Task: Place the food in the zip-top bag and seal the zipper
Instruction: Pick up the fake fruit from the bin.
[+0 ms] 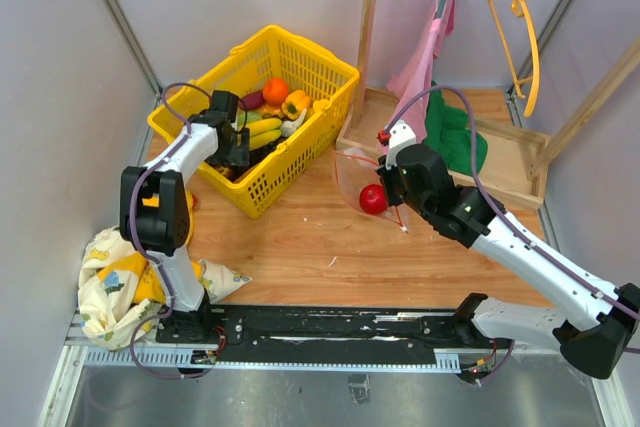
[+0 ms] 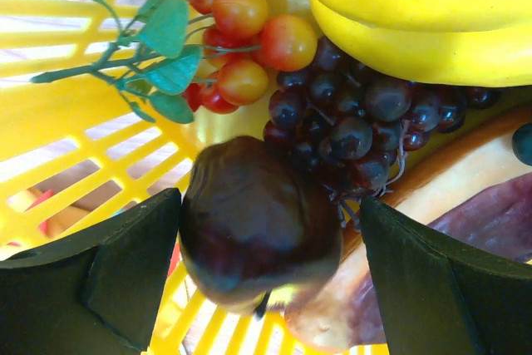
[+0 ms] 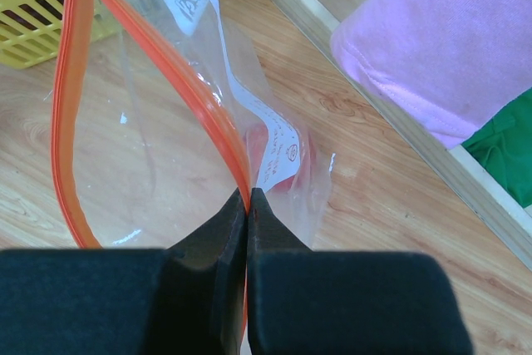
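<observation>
My left gripper (image 1: 235, 152) is down inside the yellow basket (image 1: 300, 52). In the left wrist view it (image 2: 270, 230) is open, its fingers on either side of a dark purple round fruit (image 2: 258, 222). Dark grapes (image 2: 357, 122), small red tomatoes (image 2: 245, 31) and yellow bananas (image 2: 416, 14) lie just beyond. An orange (image 1: 275, 90), a pepper (image 1: 295, 104) and bananas (image 1: 263, 130) show from above. My right gripper (image 1: 385, 172) (image 3: 249, 197) is shut on the red zipper (image 3: 199, 97) of the zip-top bag (image 3: 125, 147), holding its mouth open. A red apple (image 1: 373, 199) sits inside the bag.
A wooden rack tray (image 1: 500, 182) with green cloth (image 1: 455, 137) and hanging pink cloth (image 1: 425, 62) stands at the back right, with an orange hanger (image 1: 525, 27) above. A yellow-patterned cloth bundle (image 1: 115, 282) lies at the front left. A black rail (image 1: 330, 327) runs along the near edge.
</observation>
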You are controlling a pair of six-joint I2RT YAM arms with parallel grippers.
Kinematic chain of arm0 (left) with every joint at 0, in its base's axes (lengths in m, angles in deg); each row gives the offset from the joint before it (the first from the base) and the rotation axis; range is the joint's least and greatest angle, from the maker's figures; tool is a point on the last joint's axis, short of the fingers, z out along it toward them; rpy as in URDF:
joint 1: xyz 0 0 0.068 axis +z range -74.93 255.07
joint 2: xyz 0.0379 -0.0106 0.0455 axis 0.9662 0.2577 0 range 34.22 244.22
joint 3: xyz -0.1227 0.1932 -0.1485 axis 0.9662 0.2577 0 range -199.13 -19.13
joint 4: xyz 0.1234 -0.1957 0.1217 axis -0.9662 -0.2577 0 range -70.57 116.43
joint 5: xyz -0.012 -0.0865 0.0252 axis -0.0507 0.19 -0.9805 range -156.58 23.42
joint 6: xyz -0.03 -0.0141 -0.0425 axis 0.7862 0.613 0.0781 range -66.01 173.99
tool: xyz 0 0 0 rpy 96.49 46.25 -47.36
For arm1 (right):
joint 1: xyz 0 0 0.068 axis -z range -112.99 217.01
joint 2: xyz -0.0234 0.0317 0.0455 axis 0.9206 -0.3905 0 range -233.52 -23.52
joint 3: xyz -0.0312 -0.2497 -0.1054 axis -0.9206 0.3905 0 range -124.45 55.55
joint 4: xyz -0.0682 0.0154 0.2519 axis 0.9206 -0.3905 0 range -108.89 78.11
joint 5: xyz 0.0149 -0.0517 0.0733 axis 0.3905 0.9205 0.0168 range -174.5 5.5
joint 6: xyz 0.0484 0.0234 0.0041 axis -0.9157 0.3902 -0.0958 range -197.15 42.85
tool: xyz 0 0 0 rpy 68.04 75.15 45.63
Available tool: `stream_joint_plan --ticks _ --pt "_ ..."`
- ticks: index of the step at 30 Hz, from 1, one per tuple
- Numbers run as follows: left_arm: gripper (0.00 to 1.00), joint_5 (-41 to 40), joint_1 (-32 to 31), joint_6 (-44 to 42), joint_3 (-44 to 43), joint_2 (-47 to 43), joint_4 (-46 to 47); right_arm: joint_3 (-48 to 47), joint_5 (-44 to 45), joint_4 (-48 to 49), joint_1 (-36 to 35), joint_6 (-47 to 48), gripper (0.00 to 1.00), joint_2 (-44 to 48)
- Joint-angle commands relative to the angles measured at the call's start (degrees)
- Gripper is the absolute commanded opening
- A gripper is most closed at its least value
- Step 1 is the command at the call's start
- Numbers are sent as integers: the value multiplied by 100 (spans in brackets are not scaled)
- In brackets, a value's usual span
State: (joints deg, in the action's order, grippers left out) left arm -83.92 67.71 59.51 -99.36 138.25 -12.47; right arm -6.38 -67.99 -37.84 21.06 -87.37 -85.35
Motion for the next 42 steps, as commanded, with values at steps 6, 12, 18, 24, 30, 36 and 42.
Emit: stream_joint_plan --ticks 6,12,18,24,30,36,42 --pt "84 38 76 49 121 259 -219 59 18 20 102 46 1 -29" --pt "68 82 76 55 75 76 -218 42 31 12 103 42 1 11" --pt "60 263 59 38 155 -476 -36 3 82 -32 100 40 1 36" --pt "56 426 0 -32 327 -1153 282 -84 114 -100 98 29 1 8" --pt "56 961 -41 -75 625 -1804 769 -130 179 -155 99 4 1 -1" --pt "56 1308 -265 -54 818 -2542 1245 -207 167 -206 100 -28 1 -79" --pt "56 1689 -648 97 918 -3400 1534 -238 198 -217 100 -25 1 -97"
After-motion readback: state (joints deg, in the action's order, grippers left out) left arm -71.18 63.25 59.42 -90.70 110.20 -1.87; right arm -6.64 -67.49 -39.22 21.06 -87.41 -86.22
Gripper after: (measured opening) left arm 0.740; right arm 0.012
